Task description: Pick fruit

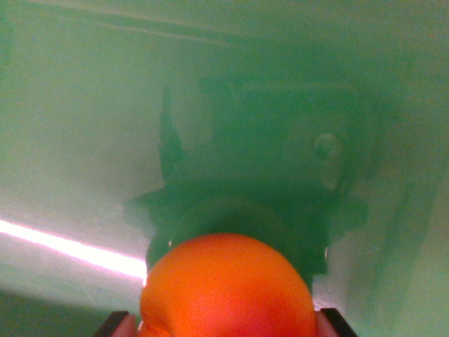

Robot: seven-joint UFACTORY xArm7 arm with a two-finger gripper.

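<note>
A round orange fruit [228, 284] fills the bottom centre of the wrist view, very close to the camera. My gripper [226, 324] is shut on it: a dark fingertip [112, 324] presses its left side and the other sits against its right side at the bottom edge. The fruit hangs over a green surface [77, 126]. The gripper's dark reflection shows in that surface just beyond the fruit. The fruit's underside is cut off by the picture's lower edge.
A bright strip of light [70, 247] crosses the green surface at the wrist view's left. A faint line or edge [161, 29] runs across the top. The view is blurred and shows nothing else.
</note>
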